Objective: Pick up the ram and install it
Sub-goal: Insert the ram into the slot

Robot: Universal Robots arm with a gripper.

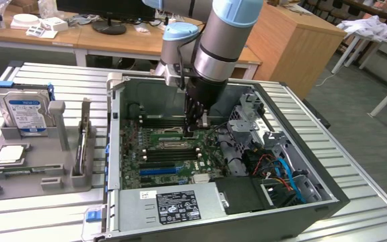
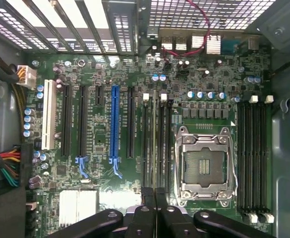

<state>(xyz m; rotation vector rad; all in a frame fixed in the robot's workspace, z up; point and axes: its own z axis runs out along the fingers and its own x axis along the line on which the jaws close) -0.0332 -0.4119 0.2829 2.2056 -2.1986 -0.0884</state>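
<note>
With the fingers (image 2: 147, 196) of the gripper (image 2: 154, 191) clamped on the ram (image 2: 153, 141), the stick is best kept upright, aligned with the memory slots (image 2: 163, 144), and pressed down evenly.

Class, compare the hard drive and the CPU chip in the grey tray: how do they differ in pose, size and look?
Pose: the hard drive stands upright in a slot, while the CPU chip lies flat.
Size: the hard drive is clearly larger than the CPU chip.
Look: the hard drive bears a blue label, while the CPU chip is plain silver and square.
Shared: both sit in the tray.
</note>
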